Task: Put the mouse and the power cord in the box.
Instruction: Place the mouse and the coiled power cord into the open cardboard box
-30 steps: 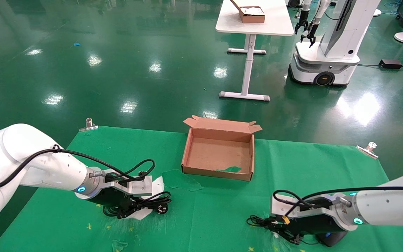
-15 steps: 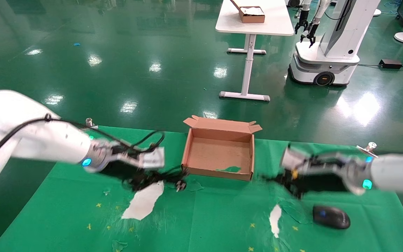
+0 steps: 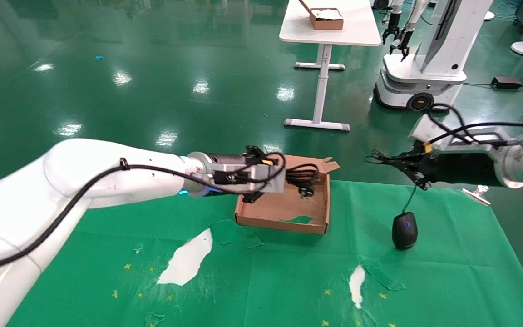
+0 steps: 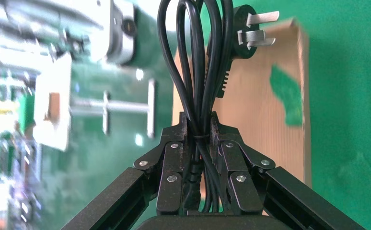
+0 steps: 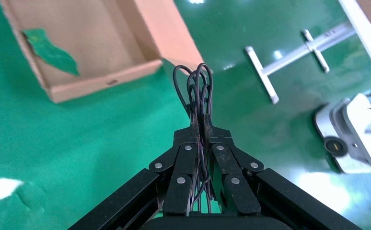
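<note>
Centre frame: left gripper [image 3: 288,177] clamped on thick black coiled power cord [image 3: 302,175], above shallow brown cardboard box [image 3: 284,218]. Right of centre: right gripper [image 3: 407,168] pinching thin cable; small black oval mouse [image 3: 404,230] dangling onto green cloth [image 3: 447,254].

Shallow brown cardboard box [image 3: 284,206]: open top, back half occupied by left gripper [image 3: 268,179] clamped on thick black coiled power cord [image 3: 301,175]. Front floor bare except green scrap. Green cloth between box and hanging black oval mouse [image 3: 404,230] unobstructed.
</note>
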Available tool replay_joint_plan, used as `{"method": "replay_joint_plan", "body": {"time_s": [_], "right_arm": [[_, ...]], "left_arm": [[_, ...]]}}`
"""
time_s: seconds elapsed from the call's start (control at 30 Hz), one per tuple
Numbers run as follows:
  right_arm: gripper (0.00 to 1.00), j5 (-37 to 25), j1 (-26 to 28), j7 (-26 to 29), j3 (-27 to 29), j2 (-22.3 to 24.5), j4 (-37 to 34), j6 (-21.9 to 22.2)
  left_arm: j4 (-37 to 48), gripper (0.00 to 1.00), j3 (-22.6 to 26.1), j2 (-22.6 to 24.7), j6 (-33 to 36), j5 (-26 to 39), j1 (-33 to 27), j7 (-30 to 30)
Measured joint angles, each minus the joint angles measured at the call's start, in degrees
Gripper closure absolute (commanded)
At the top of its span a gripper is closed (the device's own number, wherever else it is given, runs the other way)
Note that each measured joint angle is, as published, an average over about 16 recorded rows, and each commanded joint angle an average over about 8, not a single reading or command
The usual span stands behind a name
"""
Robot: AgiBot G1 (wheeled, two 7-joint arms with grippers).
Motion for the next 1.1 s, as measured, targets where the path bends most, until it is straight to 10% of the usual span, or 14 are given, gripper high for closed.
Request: {"method": "replay_joint_plan", "body": {"time_s": [0.2,1.1], "right_arm": [[1.0,0.71,2.08,-1.22,0.67,1.05,-1.87,-0.39],[1.0,9.83,9.65,-11.25,5.96,-8.79,-8.11,-3.5]], "left_arm": [[-2.76,0.0,5.43,-0.01,-3.1,-5.01,0.35,1.22],[11.59,0.0,19.25,-6.81,-2.17,-12.64,-10.04,-3.08]]}}
